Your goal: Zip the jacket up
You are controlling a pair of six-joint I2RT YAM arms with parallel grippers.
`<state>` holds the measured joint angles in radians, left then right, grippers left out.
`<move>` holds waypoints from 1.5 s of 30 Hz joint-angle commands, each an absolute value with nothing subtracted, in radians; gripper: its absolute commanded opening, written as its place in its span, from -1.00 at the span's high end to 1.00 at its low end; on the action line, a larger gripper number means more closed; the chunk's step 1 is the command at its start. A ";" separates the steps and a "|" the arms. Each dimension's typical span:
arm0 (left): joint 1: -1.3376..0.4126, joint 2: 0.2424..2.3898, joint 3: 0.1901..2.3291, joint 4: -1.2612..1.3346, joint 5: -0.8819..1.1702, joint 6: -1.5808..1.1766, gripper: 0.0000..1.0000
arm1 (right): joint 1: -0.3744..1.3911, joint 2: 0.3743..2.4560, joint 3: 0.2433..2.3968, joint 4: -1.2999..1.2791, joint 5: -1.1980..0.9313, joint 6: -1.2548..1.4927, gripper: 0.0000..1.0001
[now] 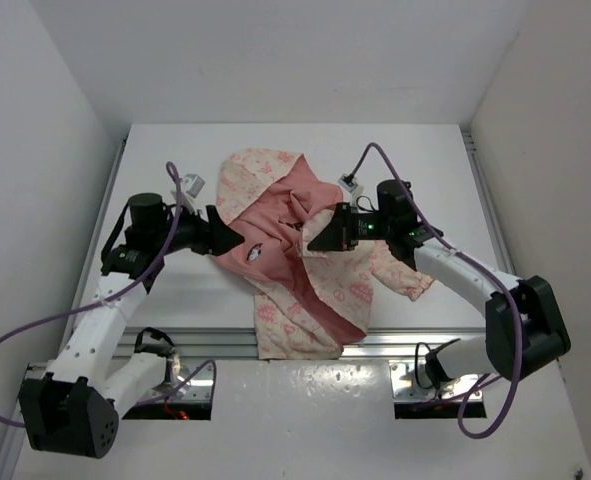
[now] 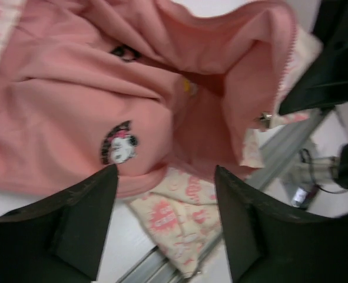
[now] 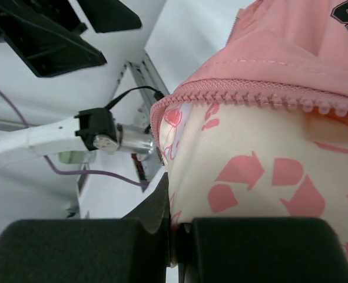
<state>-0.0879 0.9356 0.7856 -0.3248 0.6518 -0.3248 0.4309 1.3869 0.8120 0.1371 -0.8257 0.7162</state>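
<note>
The jacket [image 1: 295,262] lies open at the table's middle, salmon-pink side up, hood at the far end, hem over the front rail. My left gripper [image 1: 237,240] is open and empty at the jacket's left edge. In the left wrist view its fingers straddle [image 2: 165,171] a cream printed fold, beside the pink fabric with a round patch [image 2: 119,144]. My right gripper [image 1: 310,238] is shut on the right front panel near its zipper edge and holds it raised. The right wrist view shows the fingers [image 3: 174,227] pinching cream printed fabric [image 3: 262,171] below the pink zipper teeth [image 3: 268,97]. A metal zipper pull [image 2: 265,118] hangs on that lifted edge.
An aluminium rail [image 1: 405,345] runs along the table's front edge, under the hem. White walls close in the left, right and back. The right sleeve [image 1: 405,275] lies under the right arm. Purple cables loop over both arms.
</note>
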 commanded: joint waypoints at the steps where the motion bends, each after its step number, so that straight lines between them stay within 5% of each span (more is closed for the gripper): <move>1: -0.147 0.965 0.787 -0.127 0.796 -0.446 -0.38 | 0.416 1.335 0.782 0.422 -0.929 0.861 1.00; 17: -0.319 1.035 0.882 -0.049 0.893 -0.353 -0.02 | 0.416 1.324 0.792 0.511 -1.081 0.942 1.00; 23: -0.400 1.020 0.865 0.098 0.966 -0.365 0.41 | 0.448 1.302 0.779 0.535 -1.121 0.867 1.00; 45: -0.511 1.072 0.881 0.046 0.996 -0.313 0.44 | 0.459 1.305 0.834 0.538 -1.117 0.853 1.00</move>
